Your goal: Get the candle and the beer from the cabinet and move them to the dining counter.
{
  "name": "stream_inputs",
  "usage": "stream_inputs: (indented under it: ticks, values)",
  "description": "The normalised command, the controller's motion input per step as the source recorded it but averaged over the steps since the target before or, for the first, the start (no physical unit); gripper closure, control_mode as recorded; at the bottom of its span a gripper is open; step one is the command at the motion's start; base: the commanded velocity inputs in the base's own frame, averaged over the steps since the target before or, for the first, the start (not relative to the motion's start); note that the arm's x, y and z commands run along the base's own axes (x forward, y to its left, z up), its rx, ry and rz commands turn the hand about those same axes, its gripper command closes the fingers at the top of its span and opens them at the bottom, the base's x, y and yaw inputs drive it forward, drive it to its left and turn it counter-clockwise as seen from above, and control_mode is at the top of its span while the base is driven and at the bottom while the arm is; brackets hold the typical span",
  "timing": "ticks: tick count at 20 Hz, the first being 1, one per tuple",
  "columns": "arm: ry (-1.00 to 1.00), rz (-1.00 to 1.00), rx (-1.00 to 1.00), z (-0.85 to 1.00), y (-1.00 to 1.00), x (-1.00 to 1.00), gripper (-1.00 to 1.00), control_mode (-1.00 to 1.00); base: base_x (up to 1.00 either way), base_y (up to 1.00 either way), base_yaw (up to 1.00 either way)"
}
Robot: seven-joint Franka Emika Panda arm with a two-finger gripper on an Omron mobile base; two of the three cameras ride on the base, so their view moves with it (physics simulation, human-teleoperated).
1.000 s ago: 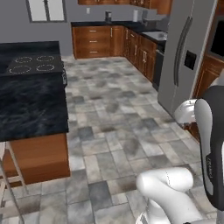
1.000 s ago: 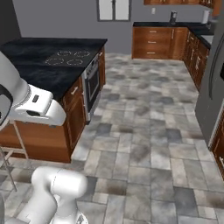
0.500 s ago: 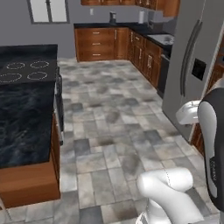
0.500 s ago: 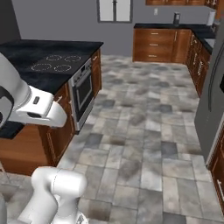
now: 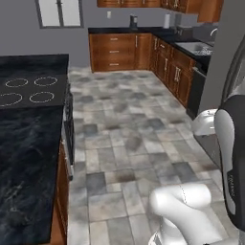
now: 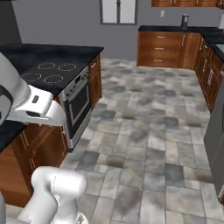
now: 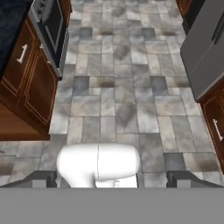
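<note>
Dining counter (image 5: 28,143) black veined marble, inset cooktop (image 5: 26,90)

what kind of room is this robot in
A home kitchen, by the look of it. A black marble island carries an inset four-ring cooktop with an oven built in below. Reddish-brown base cabinets line the far wall, and a steel sink sits in the counter on the right.

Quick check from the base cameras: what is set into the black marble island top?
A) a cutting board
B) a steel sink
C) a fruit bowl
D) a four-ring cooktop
D: four pale rings of a cooktop are set into the black dining counter, above the oven in its side.
</note>
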Motion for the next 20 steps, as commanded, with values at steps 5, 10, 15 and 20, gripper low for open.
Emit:
stream_inputs:
  ticks: [5, 10, 15, 20]
  values:
    - [0.00, 0.00, 0.00, 0.00, 0.00, 0.00, -1.00, 1.00, 1.00, -0.46, 0.00]
    - [0.00, 0.00, 0.00, 0.00, 0.00, 0.00, -1.00, 1.00, 1.00, -0.46, 0.00]
    - [0.00, 0.00, 0.00, 0.00, 0.00, 0.00, -1.00, 1.00, 1.00, -0.44, -0.01]
    - [0.00, 0.00, 0.00, 0.00, 0.00, 0.00, -1.00, 1.00, 1.00, -0.45, -0.01]
